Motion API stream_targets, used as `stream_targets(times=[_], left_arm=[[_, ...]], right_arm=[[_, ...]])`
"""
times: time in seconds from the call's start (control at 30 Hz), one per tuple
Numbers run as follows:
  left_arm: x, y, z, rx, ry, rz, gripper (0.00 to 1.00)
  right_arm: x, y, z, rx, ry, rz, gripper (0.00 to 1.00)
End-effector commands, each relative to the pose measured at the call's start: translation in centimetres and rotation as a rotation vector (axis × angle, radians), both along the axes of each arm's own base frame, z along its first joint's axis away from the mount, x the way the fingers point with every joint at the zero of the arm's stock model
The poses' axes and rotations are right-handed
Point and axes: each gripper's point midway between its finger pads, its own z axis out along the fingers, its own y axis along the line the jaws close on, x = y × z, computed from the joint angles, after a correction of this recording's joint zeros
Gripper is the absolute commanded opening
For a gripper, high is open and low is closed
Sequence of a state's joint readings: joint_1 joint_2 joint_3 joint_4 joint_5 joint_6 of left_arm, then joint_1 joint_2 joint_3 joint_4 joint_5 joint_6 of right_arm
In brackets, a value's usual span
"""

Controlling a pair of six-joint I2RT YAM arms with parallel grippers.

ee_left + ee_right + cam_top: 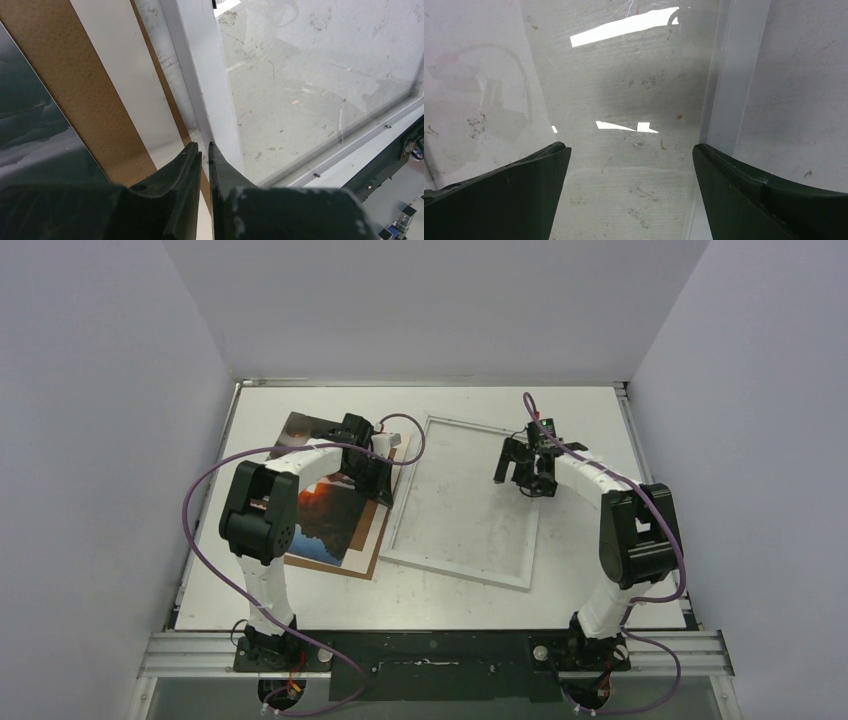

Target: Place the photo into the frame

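The photo (320,515), a dark sunset print, lies at the left on a brown backing board (366,540). Right of it lies the frame (455,573), a narrow white border around a clear pane. My left gripper (380,485) hangs low over the board's right edge, next to the frame's left border (200,75). Its jaws (205,146) are shut to a thin slit with nothing visible between them. The photo's dark corner (25,125) shows at the left of that view. My right gripper (522,478) hovers open (630,147) over the pane, just inside the frame's right border (724,85).
A white strip (130,85) lies along the brown board (75,90) between the photo and the frame. The scuffed white table (600,570) is walled on three sides. The arms' black base rail (430,650) runs along the near edge.
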State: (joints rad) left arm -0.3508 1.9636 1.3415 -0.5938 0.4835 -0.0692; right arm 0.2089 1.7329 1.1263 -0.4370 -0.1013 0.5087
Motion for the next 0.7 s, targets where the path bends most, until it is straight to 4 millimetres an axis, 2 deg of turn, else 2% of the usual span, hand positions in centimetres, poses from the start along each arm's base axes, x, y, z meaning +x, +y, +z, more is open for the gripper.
stream_targets(times=[0.0, 0.1, 0.23, 0.57, 0.67], left_arm=[[0.9, -0.5, 1.7, -0.044, -0.036, -0.003, 0.1], [0.9, -0.5, 1.7, -0.043, -0.038, -0.004, 0.1], [1.0, -0.6, 1.7, -0.046, -0.037, -0.001, 0.1], [0.9, -0.5, 1.8, -0.046, -0.038, -0.004, 0.1], [0.9, -0.6, 1.7, -0.048, -0.035, -0.004, 0.1]], right_arm=[[0.4, 0.0, 1.2, 0.013, -0.044, -0.009, 1.0], [0.2, 0.1, 2.6, 0.016, -0.073, -0.015, 1.0], [-0.5, 0.4, 3.2, 0.013, -0.08, -0.009, 1.0], [-4.6, 1.2, 1.0, -0.003, -0.012, 0.02, 1.0], [-5.3, 1.2, 0.5, -0.008, -0.002, 0.017, 1.0]])
